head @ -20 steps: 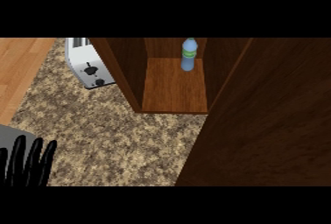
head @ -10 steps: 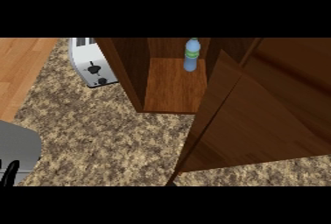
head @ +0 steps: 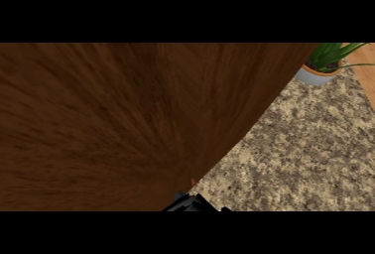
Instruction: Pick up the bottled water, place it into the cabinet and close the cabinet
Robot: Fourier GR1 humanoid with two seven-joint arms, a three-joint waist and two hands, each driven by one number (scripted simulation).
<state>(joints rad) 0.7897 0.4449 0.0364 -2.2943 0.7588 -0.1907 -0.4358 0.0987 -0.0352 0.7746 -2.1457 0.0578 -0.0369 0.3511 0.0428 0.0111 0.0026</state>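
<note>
The bottled water cannot be seen anywhere in the frame, so I cannot say from here where it stands or whether it is inside the cabinet.

What fills the view is a broad dark brown wooden panel, the cabinet door [head: 110,124], covering the whole left and centre of the frame from the top edge down to the bottom. Its right edge runs on a slant from the upper right down to the lower middle.

At the lower middle, right against the bottom tip of that panel, a small piece of a black hand [head: 192,203] shows at the frame's edge. Too little of it is visible to tell whether its fingers are spread, pressed together or curled, nor can I tell which of the robot's hands it is. It appears to be touching or just beside the door's edge. No other hand shows.

To the right of the door lies the speckled beige and brown counter [head: 307,149]. In the upper right corner stands a potted plant [head: 322,67], green leaves in a pale pot, well apart from the door and the hand.

The risks, as I judge them: with the door blocking nearly all of the view, the robot cannot check the bottle or the cabinet opening, so a door swung without sight could catch on something or stop short of closing. The hand, set at the door's very corner, could also slip off the edge while pushing.
</note>
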